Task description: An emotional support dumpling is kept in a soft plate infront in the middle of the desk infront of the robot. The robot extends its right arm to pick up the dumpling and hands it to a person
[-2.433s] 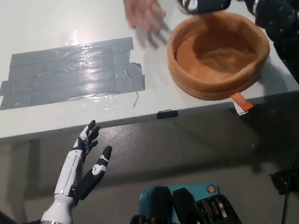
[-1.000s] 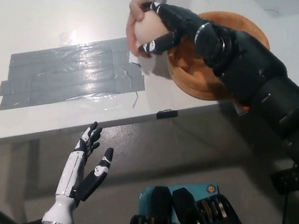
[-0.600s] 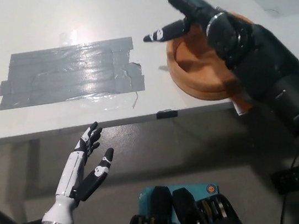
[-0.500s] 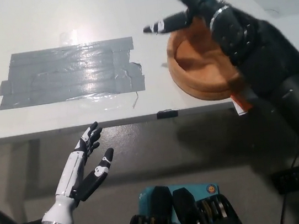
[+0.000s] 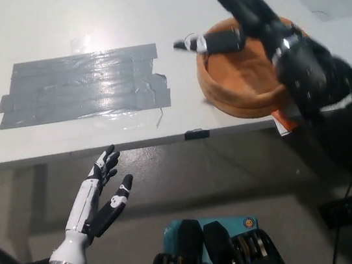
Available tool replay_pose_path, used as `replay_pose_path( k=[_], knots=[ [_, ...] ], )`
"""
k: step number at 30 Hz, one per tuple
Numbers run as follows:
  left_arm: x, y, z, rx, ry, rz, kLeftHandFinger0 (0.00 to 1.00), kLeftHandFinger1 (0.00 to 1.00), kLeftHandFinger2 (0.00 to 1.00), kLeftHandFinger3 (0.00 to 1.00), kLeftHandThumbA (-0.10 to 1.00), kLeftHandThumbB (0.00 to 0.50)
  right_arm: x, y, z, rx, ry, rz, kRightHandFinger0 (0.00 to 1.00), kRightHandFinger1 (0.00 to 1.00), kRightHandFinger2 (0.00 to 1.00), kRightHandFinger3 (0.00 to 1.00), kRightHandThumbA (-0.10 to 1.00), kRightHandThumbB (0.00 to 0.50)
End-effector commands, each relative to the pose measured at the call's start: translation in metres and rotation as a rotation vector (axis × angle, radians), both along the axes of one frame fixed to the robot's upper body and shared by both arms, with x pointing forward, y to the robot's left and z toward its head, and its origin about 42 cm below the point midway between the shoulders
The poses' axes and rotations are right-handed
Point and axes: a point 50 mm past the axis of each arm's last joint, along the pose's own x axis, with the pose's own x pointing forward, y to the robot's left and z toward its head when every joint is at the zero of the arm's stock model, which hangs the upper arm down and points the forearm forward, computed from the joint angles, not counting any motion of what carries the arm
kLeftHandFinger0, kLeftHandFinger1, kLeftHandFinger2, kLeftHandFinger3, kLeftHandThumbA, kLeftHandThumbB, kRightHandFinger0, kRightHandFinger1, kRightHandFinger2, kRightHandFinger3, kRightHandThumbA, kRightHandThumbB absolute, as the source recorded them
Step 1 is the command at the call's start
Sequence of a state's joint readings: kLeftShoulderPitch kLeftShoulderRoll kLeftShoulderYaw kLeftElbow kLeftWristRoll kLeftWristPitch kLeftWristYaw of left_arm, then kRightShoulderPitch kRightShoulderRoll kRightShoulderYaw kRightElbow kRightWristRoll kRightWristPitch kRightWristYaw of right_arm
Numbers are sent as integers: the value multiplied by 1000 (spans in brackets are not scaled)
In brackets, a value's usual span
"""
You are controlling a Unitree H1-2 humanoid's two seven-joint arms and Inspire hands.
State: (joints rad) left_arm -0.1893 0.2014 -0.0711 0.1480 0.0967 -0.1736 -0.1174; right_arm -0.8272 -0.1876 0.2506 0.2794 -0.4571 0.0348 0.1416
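Observation:
My black right hand point(image 5: 232, 16) hangs open over the left rim of the soft orange plate point(image 5: 236, 91), fingers spread and holding nothing. The plate sits on the white desk at the right, and its inside looks bare where my arm does not cover it. No dumpling shows anywhere in the head view, and no person's hand is in view. My white left hand point(image 5: 103, 195) rests open below the desk's front edge at the lower left.
A large patch of grey tape point(image 5: 84, 86) covers the desk's left middle. A small orange tag point(image 5: 281, 122) sticks out under the plate at the desk's front edge point(image 5: 99, 148). Grey floor lies below the desk.
A second ago my right hand held the dumpling against a person's hand; the person took it and withdrew. My open right hand has since swung back right over the plate.

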Motion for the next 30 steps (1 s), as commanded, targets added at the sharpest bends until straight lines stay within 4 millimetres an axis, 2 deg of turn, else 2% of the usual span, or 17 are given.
replay_pose_path(
  k=[1, 4, 6, 7, 10, 12, 18, 21, 23, 25, 28, 30],
  knots=[
    [19, 1, 29, 10, -100, -9, 1000, 1000, 1000, 1000, 608, 243, -134, -32, 56, 180, -277, 194, 1000, 1000, 1000, 1000, 964, 379],
    [20, 0, 29, 24, -107, -15, 1000, 1000, 1000, 1000, 661, 264, -159, -39, 24, 199, -240, 182, 1000, 1000, 1000, 1000, 986, 376],
    [22, 0, 29, 19, -108, -16, 1000, 1000, 1000, 1000, 670, 267, -166, -42, 14, 203, -215, 174, 1000, 1000, 1000, 1000, 946, 392],
    [22, 0, 28, 15, -107, -16, 1000, 1000, 1000, 1000, 670, 267, -170, -45, 4, 200, -195, 160, 1000, 1000, 1000, 1000, 994, 364],
    [19, 0, 25, 9, -89, -19, 1000, 1000, 1000, 1000, 666, 274, -177, -50, -20, 225, -130, 144, 1000, 1000, 1000, 1000, 974, 361],
    [17, 0, 23, 12, -88, -23, 1000, 1000, 1000, 1000, 667, 273, -177, -55, -37, 269, -59, 132, 1000, 1000, 1000, 1000, 936, 365],
    [12, 2, 17, 8, -82, -21, 1000, 1000, 1000, 1000, 636, 262, -174, -69, -75, 258, 59, 48, 1000, 1000, 1000, 1000, 986, 346],
    [9, 1, 14, 21, -71, -23, 1000, 1000, 1000, 1000, 669, 273, -165, -77, -101, 270, 142, 24, 1000, 1000, 1000, 1000, 899, 303],
    [8, 0, 12, 15, -62, -23, 1000, 1000, 1000, 1000, 654, 276, -158, -80, -118, 285, 198, 5, 1000, 1000, 1000, 1000, 879, 294],
    [6, -1, 11, 13, -55, -25, 1000, 1000, 1000, 1000, 641, 272, -153, -82, -134, 295, 231, -6, 1000, 1000, 1000, 1000, 875, 289],
    [2, 0, 7, 23, -53, -24, 1000, 1000, 1000, 1000, 644, 279, -145, -84, -158, 303, 312, -25, 1000, 1000, 1000, 1000, 900, 313],
    [1, 0, 6, 21, -50, -24, 1000, 1000, 1000, 1000, 645, 280, -144, -84, -163, 308, 323, -23, 1000, 1000, 1000, 1000, 885, 300]
  ],
)
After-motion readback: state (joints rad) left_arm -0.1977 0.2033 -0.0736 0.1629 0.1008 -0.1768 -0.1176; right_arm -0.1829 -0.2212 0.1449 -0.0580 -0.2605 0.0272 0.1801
